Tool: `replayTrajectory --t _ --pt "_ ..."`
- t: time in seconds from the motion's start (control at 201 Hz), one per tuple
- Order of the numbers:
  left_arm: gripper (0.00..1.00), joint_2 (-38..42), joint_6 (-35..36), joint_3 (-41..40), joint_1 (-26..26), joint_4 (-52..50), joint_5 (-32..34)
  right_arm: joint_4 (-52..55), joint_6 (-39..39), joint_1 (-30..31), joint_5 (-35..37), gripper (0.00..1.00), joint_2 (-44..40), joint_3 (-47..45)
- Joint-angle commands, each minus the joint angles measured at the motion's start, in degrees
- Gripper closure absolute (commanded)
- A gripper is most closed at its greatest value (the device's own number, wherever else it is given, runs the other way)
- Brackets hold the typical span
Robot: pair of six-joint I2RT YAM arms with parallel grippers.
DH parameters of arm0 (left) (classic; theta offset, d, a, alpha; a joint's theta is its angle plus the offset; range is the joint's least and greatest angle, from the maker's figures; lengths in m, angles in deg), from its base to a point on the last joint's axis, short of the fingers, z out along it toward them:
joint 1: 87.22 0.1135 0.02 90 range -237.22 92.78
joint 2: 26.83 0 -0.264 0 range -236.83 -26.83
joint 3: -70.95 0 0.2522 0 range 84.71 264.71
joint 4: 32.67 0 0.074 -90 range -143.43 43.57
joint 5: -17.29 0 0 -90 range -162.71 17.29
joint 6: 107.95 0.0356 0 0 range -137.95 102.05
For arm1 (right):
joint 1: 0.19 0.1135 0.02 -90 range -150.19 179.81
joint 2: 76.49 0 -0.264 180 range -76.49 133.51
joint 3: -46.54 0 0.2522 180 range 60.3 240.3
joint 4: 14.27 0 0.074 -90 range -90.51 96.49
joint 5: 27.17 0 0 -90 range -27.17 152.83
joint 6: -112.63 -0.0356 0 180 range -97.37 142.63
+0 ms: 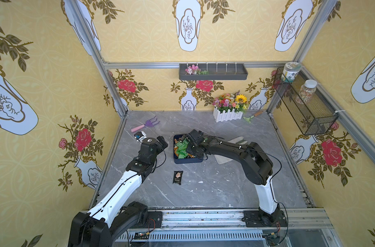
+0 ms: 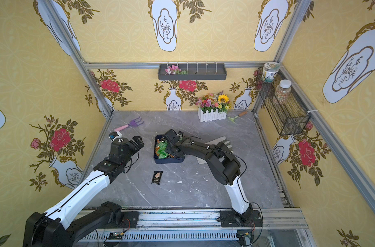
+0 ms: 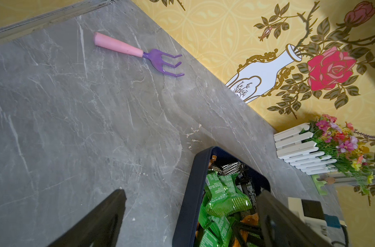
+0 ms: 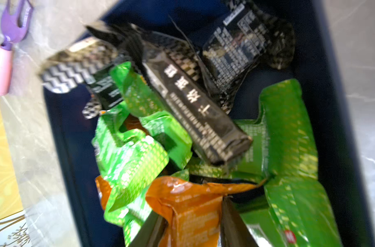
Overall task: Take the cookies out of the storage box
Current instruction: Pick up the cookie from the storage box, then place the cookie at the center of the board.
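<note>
The navy storage box [image 1: 187, 160] sits on the grey table [image 1: 214, 192] and holds a loose heap of cookies [image 1: 179, 148]. The right wrist view shows at least three black packets, at least four green ones and an orange packet [image 4: 182, 192] (that picture is smeared, so a full count is out of reach). The right gripper [image 4: 193, 206] is down inside the box, its two fingers [image 4: 231, 222] pressed against either side of the orange packet, pinching it. In both top views the right arm covers the box's right half and hides the packets beneath it. One black packet [image 1: 177, 177] lies alone on the table in front of the box. The left gripper [image 3: 192, 192] hangs just left of the box, fingers spread fully apart and holding nothing. Behind the box, a grey wall tray [image 1: 213, 76] holds pink flowers [image 1: 192, 69] in its left end compartment. A wire basket [image 1: 306, 111] off the box's back right carries two jars [image 1: 290, 71], and a white fence planter [image 1: 227, 116] is full of flowers. A pale glove [image 1: 238, 140] right of the box is mostly hidden by the arm.
</note>
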Motion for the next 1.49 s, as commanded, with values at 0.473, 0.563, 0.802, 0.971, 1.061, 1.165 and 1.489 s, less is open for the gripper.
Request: replayTrajectory --t 0.473,0.563,0.802,0.971,1.061,1.165,1.489 --pt "0.0 0.7 -10.5 -5.5 6.4 0.7 -11.9 8.0 6.9 9.3 5.7 0.66 -12.5 -1.9" --pt "0.0 1.2 -11.1 -6.7 7.8 1.3 -14.7 11.1 6.4 13.1 6.2 0.66 -13.2 -3.4" --pt "0.0 1.2 -12.8 -9.8 8.8 2.7 -18.4 18.1 2.9 18.5 7.5 0.66 -8.9 -3.5" --pt "0.0 2.3 -10.7 -9.5 9.2 1.4 -18.6 23.7 2.4 19.0 7.9 0.65 -3.6 0.8" --pt "0.0 3.3 -10.1 -10.1 9.3 1.6 -18.0 24.3 2.6 19.4 7.1 0.65 -2.0 1.7" --pt "0.0 4.1 -10.4 -10.9 9.3 1.9 -19.0 24.4 3.1 19.9 5.6 0.64 -0.5 2.1" --pt "0.0 4.9 -9.5 -11.0 9.4 2.3 -19.9 25.9 4.5 19.9 3.2 0.35 1.5 4.2"
